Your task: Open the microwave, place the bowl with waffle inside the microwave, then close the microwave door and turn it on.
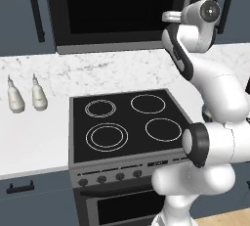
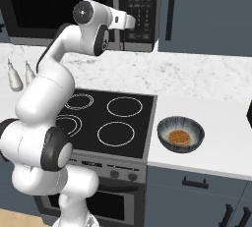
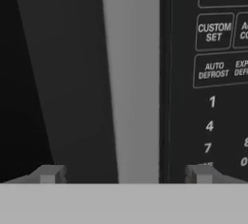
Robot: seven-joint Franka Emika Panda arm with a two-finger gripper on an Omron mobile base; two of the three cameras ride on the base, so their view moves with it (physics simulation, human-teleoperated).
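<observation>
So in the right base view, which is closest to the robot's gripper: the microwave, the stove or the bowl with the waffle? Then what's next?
From the gripper:
1. The microwave, right in front of it.
2. The stove, below it.
3. The bowl holding the waffle, low on the right counter.

I see a black four-ring stove (image 1: 129,122) set into a white marbled counter (image 1: 34,142). Two pale bottles (image 1: 25,95) stand side by side left of it, with dark blue cabinets (image 2: 211,14) above.

Glossy white rounded arm (image 1: 215,93), thick tubular links, bulbous shoulder housing. Black bands at joints; wide dark ring around lower elbow joint (image 2: 54,152). Grey circular cap with white centre on upper wrist joint (image 1: 211,10). Hand (image 3: 126,174): two small squared light grey fingertips (image 3: 48,174), set wide apart.
</observation>
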